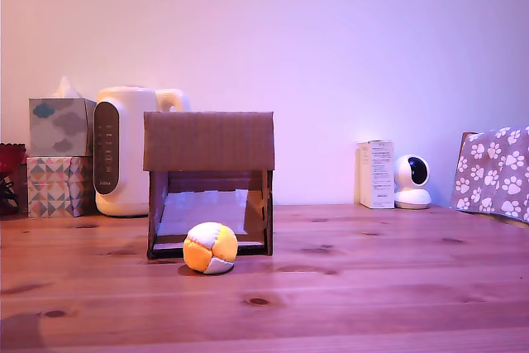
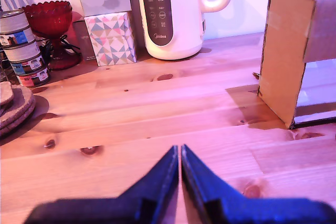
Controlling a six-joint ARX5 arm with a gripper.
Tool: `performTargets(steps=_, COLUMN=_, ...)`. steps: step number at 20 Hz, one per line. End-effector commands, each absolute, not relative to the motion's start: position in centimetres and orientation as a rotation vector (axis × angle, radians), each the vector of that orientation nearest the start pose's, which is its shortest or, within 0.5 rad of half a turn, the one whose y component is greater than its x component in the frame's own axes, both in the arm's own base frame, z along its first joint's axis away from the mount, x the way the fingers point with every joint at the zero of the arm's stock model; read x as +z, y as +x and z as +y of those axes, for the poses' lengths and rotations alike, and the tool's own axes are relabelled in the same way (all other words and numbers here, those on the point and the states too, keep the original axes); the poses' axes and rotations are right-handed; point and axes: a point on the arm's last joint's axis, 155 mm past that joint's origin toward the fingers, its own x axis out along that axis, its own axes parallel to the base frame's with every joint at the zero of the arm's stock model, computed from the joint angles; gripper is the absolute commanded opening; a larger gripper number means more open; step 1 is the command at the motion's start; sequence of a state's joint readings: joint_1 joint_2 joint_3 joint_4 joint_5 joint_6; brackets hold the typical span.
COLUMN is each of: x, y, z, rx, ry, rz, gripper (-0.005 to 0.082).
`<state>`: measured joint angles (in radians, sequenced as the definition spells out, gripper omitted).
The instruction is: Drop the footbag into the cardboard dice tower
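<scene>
we are keeping our gripper (image 2: 180, 153) closed tight, holding nothing | the footbag (image 1: 210, 247) is sitting on the table (image 1: 372, 287), touching the front of the cardboard dice tower (image 1: 208, 142), near the ramp it rolls down | we are not grabbing it yet

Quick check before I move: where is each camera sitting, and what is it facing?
Exterior view: low at table height, facing the cardboard dice tower front-on, the footbag lying before its opening; none of the robot shows.
Wrist view: on the arm above the table, looking past the shut pincer at the tower's side.
Shared: the tower, kettle, tissue boxes.
</scene>
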<state>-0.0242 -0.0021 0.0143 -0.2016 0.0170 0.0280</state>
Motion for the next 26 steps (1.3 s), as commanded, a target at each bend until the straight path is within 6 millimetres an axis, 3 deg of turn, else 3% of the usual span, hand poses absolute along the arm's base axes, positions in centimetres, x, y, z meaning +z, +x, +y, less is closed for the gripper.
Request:
performTargets(steps=1, x=11.3, y=24.7, z=-0.9, rx=-0.043, ry=0.027, rz=0.194, gripper=-0.0024)
performTargets(steps=8, x=11.9, y=24.8, z=-0.9, rx=-0.042, ry=0.023, rz=0.171, gripper=-0.0024)
performTargets(steps=13, x=17.1, y=24.8, z=-2.1, rx=-0.106, ry=-0.088, rz=0.020, gripper=-0.0024)
performTargets(steps=20, x=22.4, y=22.5, z=-7.5, rx=-0.410, ry=-0.193, rz=-0.028, gripper=-0.0024)
performTargets(steps=26, x=22.5, y=22.4, z=-11.7, rx=-0.597, ry=-0.198, rz=0.082, gripper=-0.0024)
